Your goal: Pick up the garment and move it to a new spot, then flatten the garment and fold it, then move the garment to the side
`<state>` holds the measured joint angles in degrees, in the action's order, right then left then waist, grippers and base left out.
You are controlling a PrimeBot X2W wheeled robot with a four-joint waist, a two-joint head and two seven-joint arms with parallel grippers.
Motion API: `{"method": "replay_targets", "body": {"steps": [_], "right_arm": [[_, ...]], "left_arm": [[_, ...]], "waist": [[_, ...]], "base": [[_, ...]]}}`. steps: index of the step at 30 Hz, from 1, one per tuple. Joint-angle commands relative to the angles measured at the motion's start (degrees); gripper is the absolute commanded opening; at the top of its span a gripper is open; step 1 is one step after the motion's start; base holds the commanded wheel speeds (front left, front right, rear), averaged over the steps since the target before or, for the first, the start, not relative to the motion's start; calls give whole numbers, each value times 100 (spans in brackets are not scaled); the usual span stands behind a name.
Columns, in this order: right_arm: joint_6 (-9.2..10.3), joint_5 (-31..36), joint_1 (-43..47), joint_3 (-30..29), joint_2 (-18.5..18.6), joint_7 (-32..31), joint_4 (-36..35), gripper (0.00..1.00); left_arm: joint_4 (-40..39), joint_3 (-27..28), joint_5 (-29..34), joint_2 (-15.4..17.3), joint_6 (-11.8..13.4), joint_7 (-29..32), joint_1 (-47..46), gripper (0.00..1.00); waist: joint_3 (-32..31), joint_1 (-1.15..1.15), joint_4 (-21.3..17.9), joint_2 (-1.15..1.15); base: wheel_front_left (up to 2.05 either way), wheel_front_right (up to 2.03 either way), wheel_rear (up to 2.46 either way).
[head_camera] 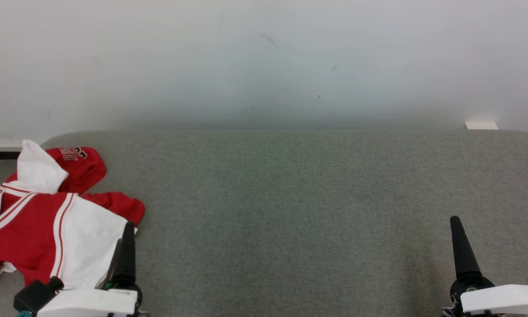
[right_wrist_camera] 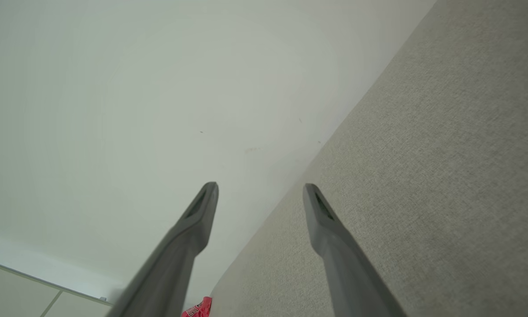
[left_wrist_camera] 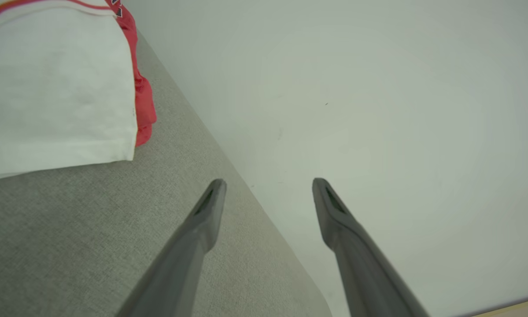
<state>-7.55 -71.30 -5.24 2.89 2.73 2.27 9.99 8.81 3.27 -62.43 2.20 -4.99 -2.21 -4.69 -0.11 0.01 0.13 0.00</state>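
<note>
"Since the garment (head_camera: pixel 48 215) lies crumpled at the left end of the grey padded surface (head_camera: pixel 290 198), where would you have me begin?"

"With your left gripper (left_wrist_camera: pixel 268 185). It sits raised, just beside the hem of the white panel, with its fingers spread wide and nothing between them. You are well placed to reach in. Your right gripper (right_wrist_camera: pixel 260 189) is at the opposite end, well apart from the cloth, also spread and empty. I judge that it waits there so the middle is left free."

"Why does the middle matter?"

"Because you need a bare stretch to lay the garment out flat, and the centre of the surface offers one. Nothing of the task looks done yet. A red sleeve is bunched behind the white panel, and a white flap stands up beside a red part with lettering. No edge lies straight."

"What should I watch for?"

"Soft cloth like this will probably sag and trail. If you pinch a single layer, the rest may drag across the padding, so I would take a thicker bunch near the hem."
</note>
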Motion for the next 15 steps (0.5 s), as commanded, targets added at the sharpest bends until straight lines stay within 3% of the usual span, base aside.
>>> {"method": "replay_targets", "body": {"steps": [1,15], "right_arm": [[4,246,-141,37,33,73,-130,100],[5,1888,-118,269,56,340,-163,100]], "left_arm": [[-121,-26,279,44,15,-82,-59,100],[-141,-297,2081,54,202,-351,8,100]], "waist": [[-3,-1,-3,0],[-15,-1,-18,0]], "base": [[0,0,0],[0,0,0]]}}
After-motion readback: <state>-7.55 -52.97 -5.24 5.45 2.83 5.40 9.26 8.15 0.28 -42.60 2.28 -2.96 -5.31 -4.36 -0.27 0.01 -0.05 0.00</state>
